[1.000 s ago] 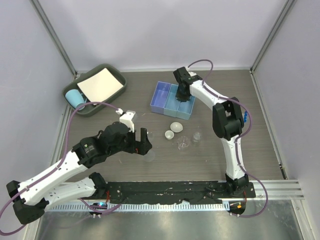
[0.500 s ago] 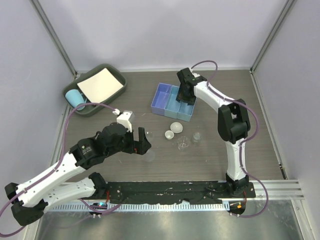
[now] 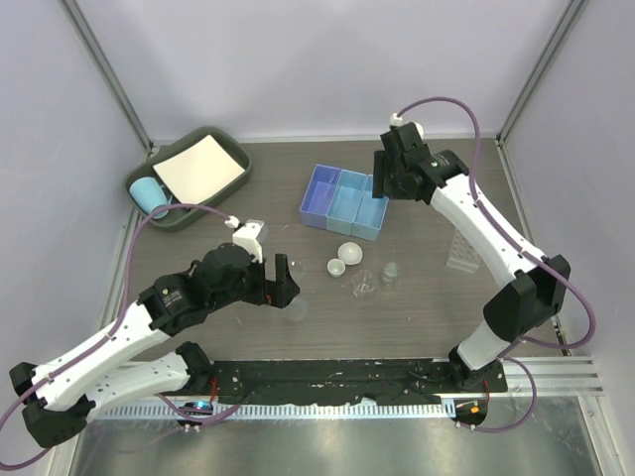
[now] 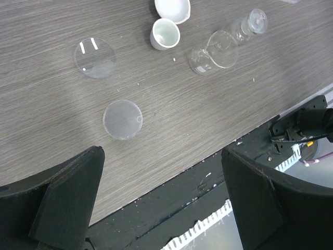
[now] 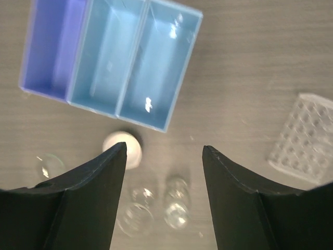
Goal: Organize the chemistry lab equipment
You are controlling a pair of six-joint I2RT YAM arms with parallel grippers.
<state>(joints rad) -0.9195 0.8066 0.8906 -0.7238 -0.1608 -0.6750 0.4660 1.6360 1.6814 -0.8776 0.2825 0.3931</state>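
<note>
My left gripper (image 3: 283,281) hovers open above the near table, nothing between its fingers (image 4: 67,203). Below it lie two clear round discs (image 4: 122,119) (image 4: 95,58). Farther out are two whitish dishes (image 4: 165,34) (image 3: 350,252), a tiny beaker (image 4: 210,52) (image 3: 362,286) and a small flask (image 4: 250,23) (image 3: 391,273). My right gripper (image 3: 380,193) hangs open and empty, high over the near edge of the light-blue divided box (image 5: 112,62) (image 3: 342,203). The perforated clear rack (image 5: 304,138) (image 3: 462,253) lies to the right of it. A dish (image 5: 125,146), the beaker (image 5: 136,213) and the flask (image 5: 177,205) show blurred between its fingers.
A dark green tray (image 3: 230,147) at the back left holds a white sheet (image 3: 198,167) and a light-blue cup (image 3: 149,193). Grey walls close in the table on three sides. A black rail (image 3: 337,377) runs along the near edge.
My right gripper has risen off the divided box, swung right and opened its jaws; its elbow has swung out to the right, which uncovers the rack. My left arm has barely moved.
</note>
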